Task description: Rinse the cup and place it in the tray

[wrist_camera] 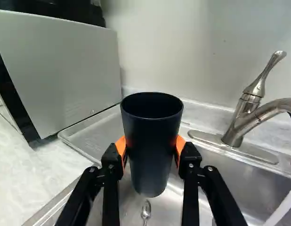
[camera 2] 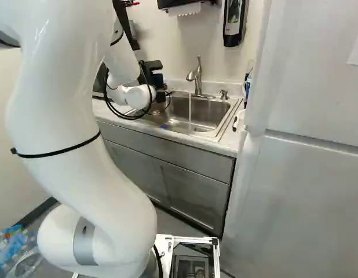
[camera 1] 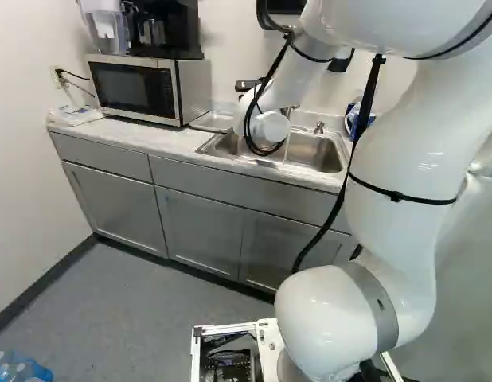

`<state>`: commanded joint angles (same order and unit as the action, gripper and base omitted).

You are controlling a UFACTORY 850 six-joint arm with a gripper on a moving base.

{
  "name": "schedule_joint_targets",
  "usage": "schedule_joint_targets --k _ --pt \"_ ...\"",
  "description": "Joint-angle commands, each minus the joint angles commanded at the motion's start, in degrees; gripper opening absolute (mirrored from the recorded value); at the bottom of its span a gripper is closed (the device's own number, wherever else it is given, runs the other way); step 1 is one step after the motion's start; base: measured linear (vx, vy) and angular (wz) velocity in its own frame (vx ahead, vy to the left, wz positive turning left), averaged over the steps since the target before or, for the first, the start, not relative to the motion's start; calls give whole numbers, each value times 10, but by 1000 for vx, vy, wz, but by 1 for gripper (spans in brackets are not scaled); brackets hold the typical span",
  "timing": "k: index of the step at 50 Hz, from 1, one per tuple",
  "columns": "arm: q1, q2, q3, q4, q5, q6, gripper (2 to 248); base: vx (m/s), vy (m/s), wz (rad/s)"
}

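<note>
Fingers [wrist_camera: 190, 157] pinch cup [wrist_camera: 152, 150] from both sides, upright over sink [wrist_camera: 230, 179]; likely to catch water from running tap [wrist_camera: 241, 120].

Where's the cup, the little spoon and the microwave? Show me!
Cup [wrist_camera: 152, 153]: wrist view, on the middle of its dark outside.
Spoon [wrist_camera: 146, 209]: wrist view, on its shiny bowl.
Microwave [camera 1: 130, 87]: left base view, on its dark front door.
</note>
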<state>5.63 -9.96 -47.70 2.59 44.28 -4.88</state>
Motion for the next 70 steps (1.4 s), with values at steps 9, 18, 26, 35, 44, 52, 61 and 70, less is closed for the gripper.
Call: schedule_joint_targets --k 9,18,26,35,44,52,61,70 --pt "0 0 0 0 0 0 120 0 0 0" --pt "2 -2 -3 0 0 0 120 0 0 0" --pt "9 -15 -17 0 0 0 120 0 0 0" --pt "19 -34 -43 0 0 0 120 0 0 0" --pt "25 -52 -74 0 0 0 120 0 0 0" --pt "28 -74 -103 0 0 0 120 0 0 0" --pt "33 -100 -133 0 0 0 120 0 0 0" --pt "40 -124 -162 0 0 0 120 0 0 0"
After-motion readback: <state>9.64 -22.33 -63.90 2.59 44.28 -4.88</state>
